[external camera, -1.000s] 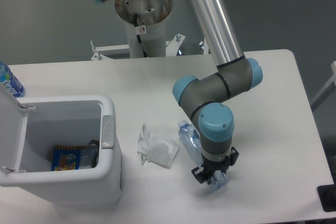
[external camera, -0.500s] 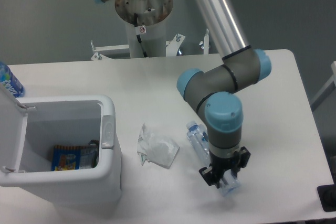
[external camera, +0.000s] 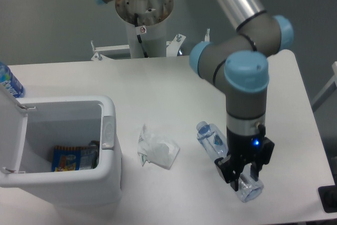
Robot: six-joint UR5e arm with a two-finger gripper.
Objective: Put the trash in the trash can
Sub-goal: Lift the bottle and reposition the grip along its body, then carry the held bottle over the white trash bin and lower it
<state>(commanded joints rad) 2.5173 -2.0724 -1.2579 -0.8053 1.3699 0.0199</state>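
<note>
My gripper (external camera: 240,175) is shut on the clear bluish plastic bottle (external camera: 211,137), holding it near its base, with the cap end pointing up-left. The bottle looks lifted off the table at the front right. The crumpled white paper napkin (external camera: 157,149) lies on the table left of the bottle, between it and the trash can. The white trash can (external camera: 108,131) stands at the front left with its lid (external camera: 11,110) swung open to the left.
A blue-and-orange snack wrapper (external camera: 73,157) lies inside the can. A bottle with a blue label (external camera: 8,80) stands at the far left edge behind the lid. The robot's base column (external camera: 143,22) is at the back of the table.
My gripper has moved right and toward the camera with the bottle, rising off the table. The napkin and the can have not moved.
</note>
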